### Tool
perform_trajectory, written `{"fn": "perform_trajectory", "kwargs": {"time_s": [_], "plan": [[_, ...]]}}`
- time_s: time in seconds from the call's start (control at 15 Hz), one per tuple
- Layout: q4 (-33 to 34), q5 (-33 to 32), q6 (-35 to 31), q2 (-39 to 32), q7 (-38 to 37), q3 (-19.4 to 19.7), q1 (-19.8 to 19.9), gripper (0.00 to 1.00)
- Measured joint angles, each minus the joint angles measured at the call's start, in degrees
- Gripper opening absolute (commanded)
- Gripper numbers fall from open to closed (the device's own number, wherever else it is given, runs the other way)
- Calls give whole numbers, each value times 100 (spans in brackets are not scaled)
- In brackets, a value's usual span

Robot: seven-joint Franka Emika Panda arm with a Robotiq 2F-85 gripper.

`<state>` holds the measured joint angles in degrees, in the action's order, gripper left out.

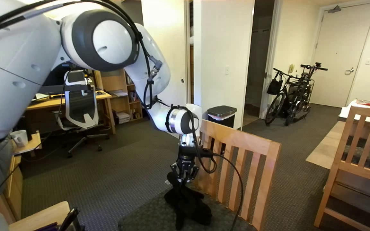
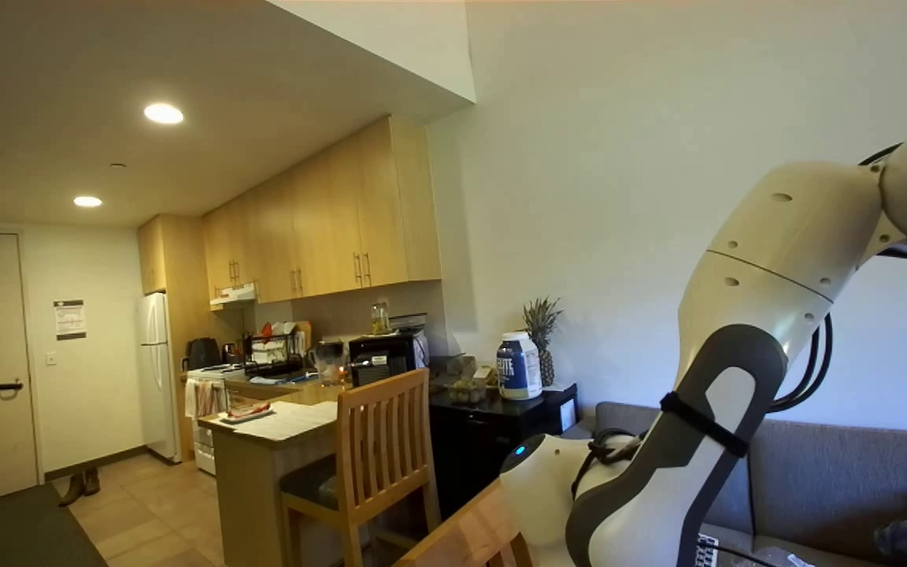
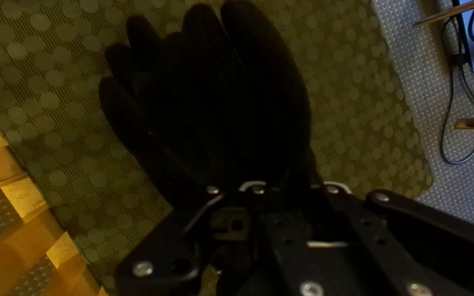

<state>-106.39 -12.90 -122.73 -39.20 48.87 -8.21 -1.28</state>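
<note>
The end effector (image 1: 184,180) hangs low over the seat of a wooden chair (image 1: 242,139), its jaws drawn together on a black glove (image 3: 212,107). Some of the dark fabric rises between the fingertips; the rest spreads directly below the end effector, resting on the dotted seat cushion (image 3: 352,102). In the wrist view the glove's fingers point away from the end effector. The fabric is too dark to tell whether a single glove or a pair lies there. Just beside the end effector stands the chair's slatted back, and a black cable (image 1: 241,179) curves down from above it, passing in front of the slats. Well beyond the end effector are a trash can (image 1: 222,112) and an office chair (image 1: 80,102).
</note>
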Motion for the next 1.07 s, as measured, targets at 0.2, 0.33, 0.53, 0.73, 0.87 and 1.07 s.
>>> {"fn": "perform_trajectory", "kwargs": {"time_s": [0.2, 0.33, 0.53, 0.73, 0.87, 1.07], "plan": [[-83, 91, 0, 162, 0, -13, 0, 4], [-122, 147, 0, 251, 0, -13, 0, 4], [-191, 219, 0, 384, 0, -13, 1, 4], [-268, 298, 0, 516, 0, -13, 2, 4], [-307, 361, 0, 608, 0, -13, 4, 4], [-376, 435, 0, 767, 0, -13, 15, 4]]}}
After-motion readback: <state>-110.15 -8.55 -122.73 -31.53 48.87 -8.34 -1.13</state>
